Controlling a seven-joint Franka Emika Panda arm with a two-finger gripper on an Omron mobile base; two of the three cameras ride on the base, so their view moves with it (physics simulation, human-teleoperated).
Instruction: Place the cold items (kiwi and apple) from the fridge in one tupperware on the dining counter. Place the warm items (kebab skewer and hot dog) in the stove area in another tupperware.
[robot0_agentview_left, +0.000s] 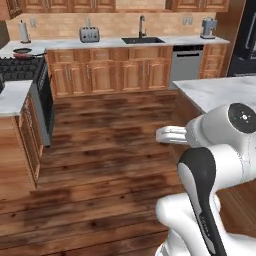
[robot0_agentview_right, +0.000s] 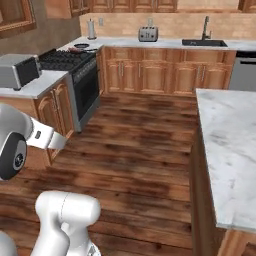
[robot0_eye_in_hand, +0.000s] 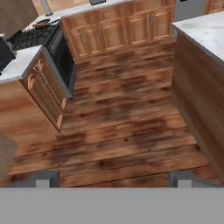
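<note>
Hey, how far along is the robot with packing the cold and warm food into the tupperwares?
Nothing looks done. The white marble dining counter lies bare where visible, with no tupperware or food on it. In hand: nothing; the pincer is open and empty above the dark wooden floor. All four items remain; the black gas stove stands ahead to the left.

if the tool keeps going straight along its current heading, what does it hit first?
Most likely the wooden floor between the island and the stove-side cabinets. The tool is open, nothing between. Depth is uncertain.
</note>
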